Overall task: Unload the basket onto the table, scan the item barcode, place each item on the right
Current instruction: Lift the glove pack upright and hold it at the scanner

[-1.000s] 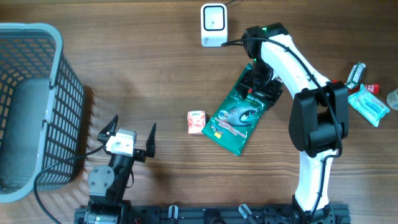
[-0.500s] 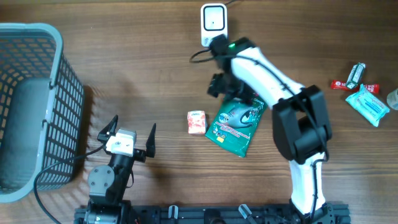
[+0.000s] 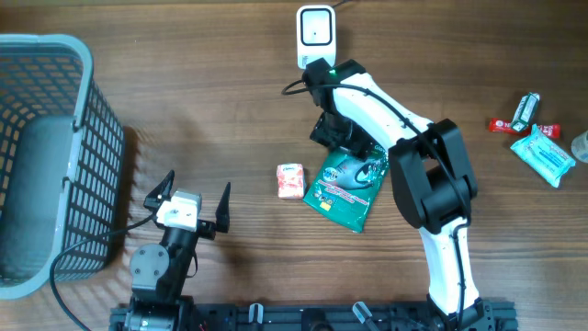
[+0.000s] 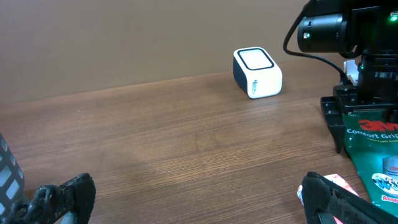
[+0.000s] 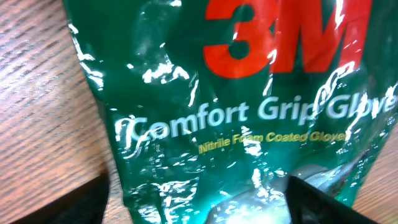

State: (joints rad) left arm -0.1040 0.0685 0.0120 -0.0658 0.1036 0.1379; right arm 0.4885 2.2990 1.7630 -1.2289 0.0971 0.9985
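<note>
My right gripper [image 5: 200, 198] is hovering over the glove packet [image 5: 236, 118], jaws wide, probably readying a lift toward the scanner [image 3: 315, 35]; left gripper [image 3: 193, 189] idling, jaws wide.

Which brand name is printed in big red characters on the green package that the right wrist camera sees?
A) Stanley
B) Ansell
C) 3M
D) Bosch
C: the green package carries a large red "3M" at its top, just above the white words "Comfort Grip".
</note>
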